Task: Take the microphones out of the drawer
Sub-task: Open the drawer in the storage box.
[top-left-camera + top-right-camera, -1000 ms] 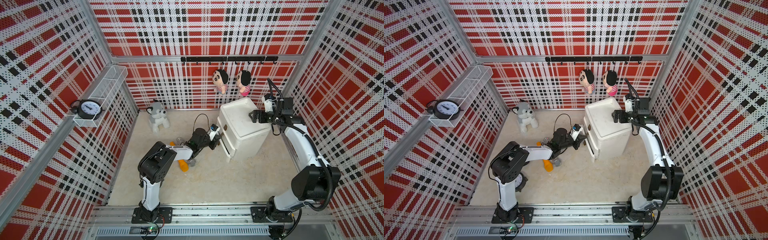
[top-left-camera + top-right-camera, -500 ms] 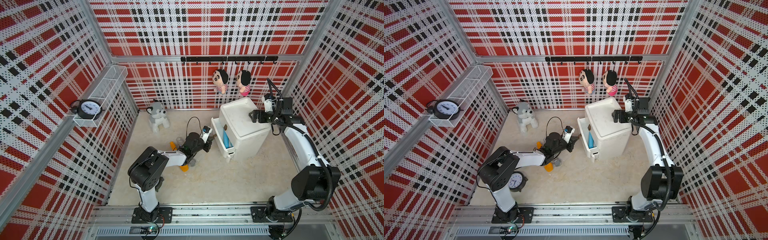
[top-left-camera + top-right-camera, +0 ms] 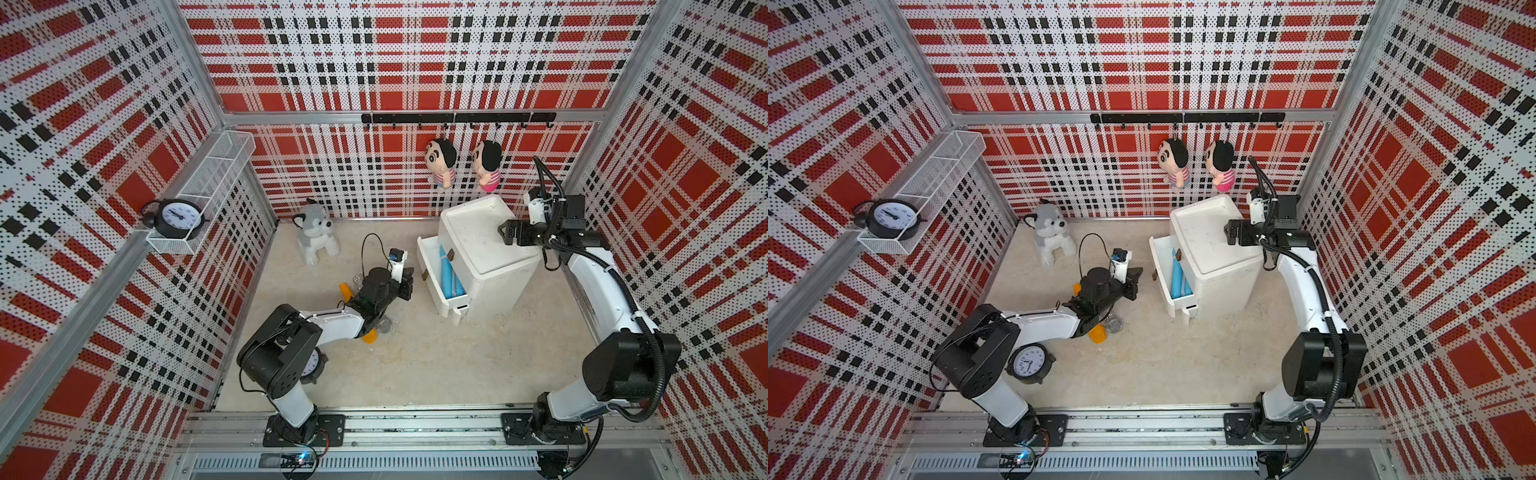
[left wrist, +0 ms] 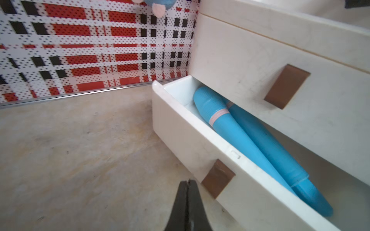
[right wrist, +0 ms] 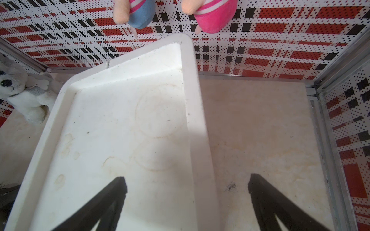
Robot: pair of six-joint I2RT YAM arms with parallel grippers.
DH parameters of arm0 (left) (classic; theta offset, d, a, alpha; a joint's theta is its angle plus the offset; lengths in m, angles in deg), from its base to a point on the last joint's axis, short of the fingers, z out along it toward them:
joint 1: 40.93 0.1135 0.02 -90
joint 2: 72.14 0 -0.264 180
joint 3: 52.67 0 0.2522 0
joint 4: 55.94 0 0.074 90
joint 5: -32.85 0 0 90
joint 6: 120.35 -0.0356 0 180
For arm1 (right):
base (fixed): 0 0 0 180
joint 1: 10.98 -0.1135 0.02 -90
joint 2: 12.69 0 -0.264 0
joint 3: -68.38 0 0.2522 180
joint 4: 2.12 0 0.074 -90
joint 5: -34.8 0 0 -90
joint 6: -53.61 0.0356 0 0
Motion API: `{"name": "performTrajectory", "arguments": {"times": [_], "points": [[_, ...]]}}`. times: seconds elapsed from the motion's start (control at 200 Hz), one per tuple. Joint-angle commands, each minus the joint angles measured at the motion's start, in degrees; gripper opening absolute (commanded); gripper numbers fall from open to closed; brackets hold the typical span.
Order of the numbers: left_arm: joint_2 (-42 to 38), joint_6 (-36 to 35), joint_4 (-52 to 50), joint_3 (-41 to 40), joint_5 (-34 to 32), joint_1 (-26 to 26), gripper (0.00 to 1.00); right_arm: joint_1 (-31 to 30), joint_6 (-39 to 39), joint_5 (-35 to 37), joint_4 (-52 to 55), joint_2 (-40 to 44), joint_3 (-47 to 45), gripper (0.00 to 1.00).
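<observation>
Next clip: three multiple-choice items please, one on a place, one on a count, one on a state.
1. The blue plastic microphones lie: A in the open white drawer; B on the beige floor; C on the wire shelf.
2. Plush dolls hanging from the black hook rail: A one; B two; C three.
3. The left gripper is: A wide open; B gripping a microphone; C shut, empty.
1A, both show inside the pulled-out drawer; 2B, two hang side by side; 3C, its jaws meet on nothing.

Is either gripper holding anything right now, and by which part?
Nothing is held. The left gripper is shut empty beside the drawer handle; the right gripper stands open astride the rim of the cabinet.
</observation>
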Motion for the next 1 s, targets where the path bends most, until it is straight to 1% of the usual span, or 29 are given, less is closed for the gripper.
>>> {"name": "performTrajectory", "arguments": {"times": [0.0,0.06,0.145,0.185,0.21,0.235,0.266,0.286,0.296,0.301,0.306,0.311,0.381,0.461,0.531,0.586,0.726,0.782,0.892,0.992], "points": [[-2.48,1.88,-2.23,-1.21,-3.51,0.55,0.00,-0.75,-0.01,0.50,5.57,-0.91,-2.06,1.00],[-2.97,2.21,-3.38,-0.89,-2.67,0.51,0.00,-0.73,0.00,0.41,5.55,-0.94,-2.03,1.00],[-3.01,2.90,-5.75,1.10,1.95,0.36,0.00,-0.76,-0.04,0.32,5.64,-0.88,-2.08,1.00],[-2.59,4.03,-8.01,3.12,2.71,0.24,0.09,-0.73,0.00,0.32,5.64,-0.83,-2.08,1.00],[-2.10,4.75,-9.57,4.54,3.83,0.24,0.20,-0.73,-0.07,0.32,5.66,-0.85,-2.10,1.00],[-1.50,5.41,-11.07,6.13,5.23,0.24,0.33,-0.79,0.00,0.24,5.68,-0.78,-2.08,1.00],[-0.60,6.07,-13.34,8.23,6.62,0.24,0.43,-0.75,0.00,0.23,5.65,-0.77,-2.12,1.00],[0.17,6.52,-14.87,9.79,7.42,0.17,0.61,-0.75,-0.02,0.23,5.64,-0.79,-2.19,1.00],[0.45,6.74,-15.57,10.46,7.96,0.16,0.84,-0.75,-0.03,0.23,5.64,-0.77,-2.24,1.00],[0.66,6.81,-15.88,10.82,8.13,0.11,0.93,-0.75,-0.01,0.23,5.60,-0.78,-2.20,1.00],[0.85,6.80,-16.25,11.31,8.31,0.09,0.97,-0.78,-0.01,0.23,5.62,-0.78,-2.18,1.00],[1.03,6.93,-16.57,11.64,8.53,0.04,1.00,-0.75,0.00,0.23,5.63,-0.74,-2.18,1.00],[3.39,7.89,-21.34,16.58,9.40,-0.54,0.98,-0.73,0.00,0.19,5.73,-0.64,-2.19,1.00],[5.14,9.27,-24.98,20.49,7.54,-1.66,0.98,-0.73,-0.02,0.14,5.64,-0.62,-2.31,1.00],[6.71,10.60,-28.42,24.33,7.46,-2.10,0.98,-0.73,-0.09,0.23,5.64,-0.61,-2.35,1.00],[8.41,12.79,-32.35,27.81,6.99,-2.30,0.98,-0.73,-0.13,0.15,5.64,-0.60,-2.34,1.00],[12.26,15.59,-42.47,35.90,3.56,-2.73,0.98,-0.75,-0.10,0.14,5.56,-0.29,-2.45,1.00],[13.99,16.40,-45.79,38.71,3.74,-2.66,0.98,-0.78,-0.09,0.17,5.55,-0.25,-2.37,1.00],[16.65,17.76,-51.27,43.10,1.97,-3.05,0.98,-0.75,-0.10,0.14,5.56,-0.35,-2.39,1.00],[17.91,18.60,-54.28,45.06,-0.20,-3.27,0.98,-0.75,-0.09,0.31,5.55,-0.10,-2.49,1.00]]}}
